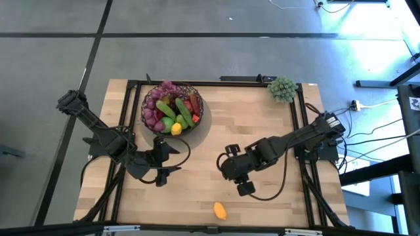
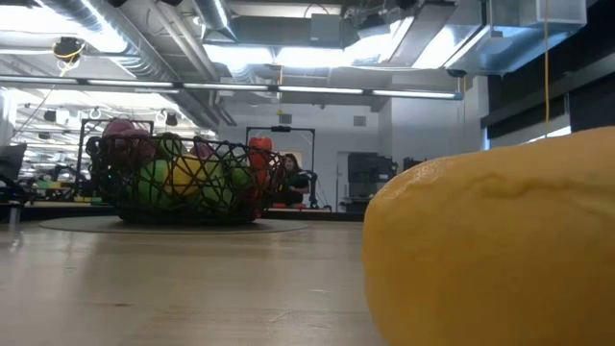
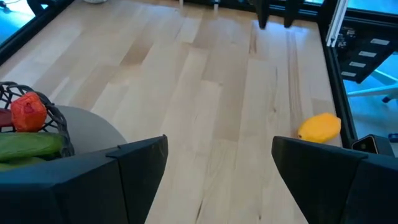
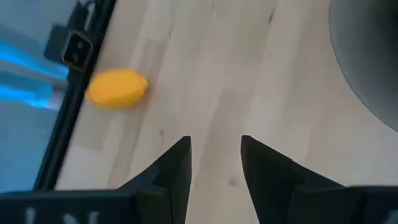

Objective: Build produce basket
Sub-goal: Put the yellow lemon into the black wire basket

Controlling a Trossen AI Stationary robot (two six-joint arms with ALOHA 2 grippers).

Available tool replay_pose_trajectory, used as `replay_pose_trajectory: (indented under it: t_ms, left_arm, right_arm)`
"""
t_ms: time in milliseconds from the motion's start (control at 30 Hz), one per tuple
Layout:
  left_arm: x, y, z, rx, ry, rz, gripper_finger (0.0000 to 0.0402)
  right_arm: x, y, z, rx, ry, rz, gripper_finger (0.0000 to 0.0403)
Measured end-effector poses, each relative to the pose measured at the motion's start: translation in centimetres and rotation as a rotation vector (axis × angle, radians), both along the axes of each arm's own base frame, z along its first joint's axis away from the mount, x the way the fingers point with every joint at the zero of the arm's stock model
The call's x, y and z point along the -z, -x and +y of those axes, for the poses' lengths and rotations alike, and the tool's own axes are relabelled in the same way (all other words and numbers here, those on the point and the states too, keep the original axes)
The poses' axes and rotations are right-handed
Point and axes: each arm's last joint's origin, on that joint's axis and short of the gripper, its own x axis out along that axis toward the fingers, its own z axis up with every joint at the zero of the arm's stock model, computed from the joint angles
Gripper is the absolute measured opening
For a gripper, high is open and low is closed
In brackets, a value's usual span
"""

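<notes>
The dark wire basket [image 1: 172, 108] stands at the table's far left on a round grey mat [image 3: 93, 127]. It holds purple grapes, green and red pieces and a yellow one. A yellow-orange toy fruit [image 1: 220, 210] lies alone on the wood near the front edge; it also fills the right of the low view [image 2: 500, 240]. My left gripper [image 1: 167, 159] hovers open just in front of the basket, nothing between its fingers [image 3: 143, 165]. My right gripper [image 1: 244, 188] slants down over the table's middle, open and empty, short of the fruit [image 4: 117, 88].
A pale-green bushy clump [image 1: 282, 88] sits at the far right corner. A black frame rail [image 1: 118, 164] runs along the table's edges. Bare wood [image 1: 256, 118] lies between the basket and the clump. A small black camera [image 4: 78, 46] sits by the near rail.
</notes>
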Motion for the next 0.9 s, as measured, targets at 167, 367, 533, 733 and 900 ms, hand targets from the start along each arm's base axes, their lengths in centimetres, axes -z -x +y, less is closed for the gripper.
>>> replay_pose_trajectory:
  t_ms: [167,367,533,733,900]
  left_arm:
    - [0.0,0.0,0.0,0.002,-0.002,0.001,0.0279]
    - [0.0,0.0,0.0,0.044,-0.069,0.013,0.0279]
    - [0.0,0.1,-0.1,0.095,-0.133,0.027,0.0279]
    - [0.3,0.2,-0.3,0.217,-0.169,0.078,0.0279]
    - [0.6,0.4,-0.1,0.22,-0.196,0.118,0.028]
  right_arm:
    - [0.7,-0.1,0.1,0.052,-0.026,0.004,0.0136]
    - [0.6,-0.2,0.1,0.085,-0.042,-0.008,0.0136]
    - [0.9,-0.4,0.4,0.219,-0.167,0.052,0.0136]
    - [1.5,0.1,2.5,0.352,-0.347,0.188,0.0136]
    - [2.7,0.1,5.4,0.55,-0.519,0.319,0.0136]
